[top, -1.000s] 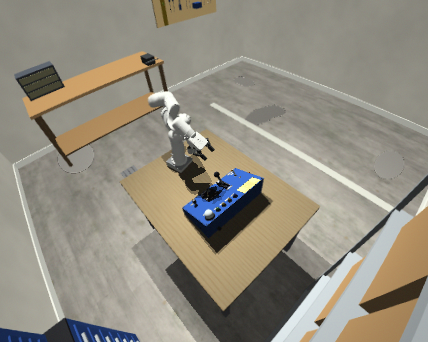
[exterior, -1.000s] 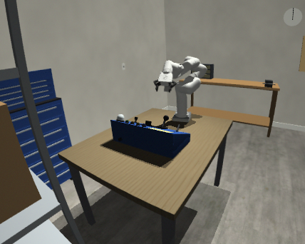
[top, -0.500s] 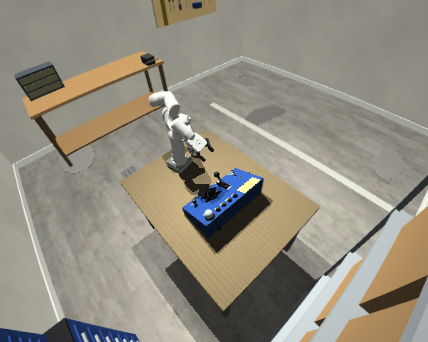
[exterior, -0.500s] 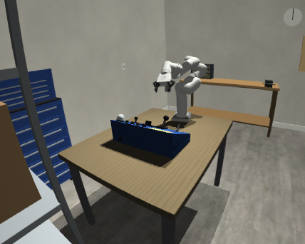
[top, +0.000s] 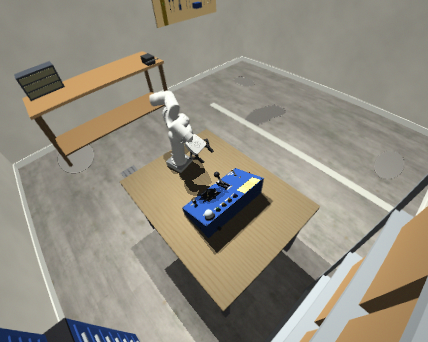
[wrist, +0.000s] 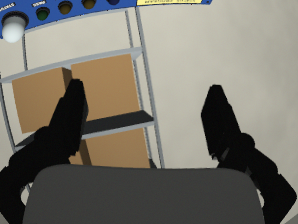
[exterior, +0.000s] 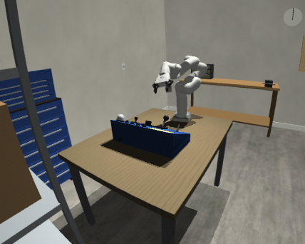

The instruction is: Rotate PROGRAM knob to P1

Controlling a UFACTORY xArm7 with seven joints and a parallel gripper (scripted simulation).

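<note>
The claw (exterior: 161, 86) hangs high, fingers spread wide and empty, ready to straddle a knob. The blue console (top: 225, 200) rests mid-worktop (top: 266, 240), at the arm's 5 o'clock in the top view; its PROGRAM knob is too small to single out

Top cam high, exterior low, both share console (top: 224, 200); wrist close, prob. tilted.
</note>
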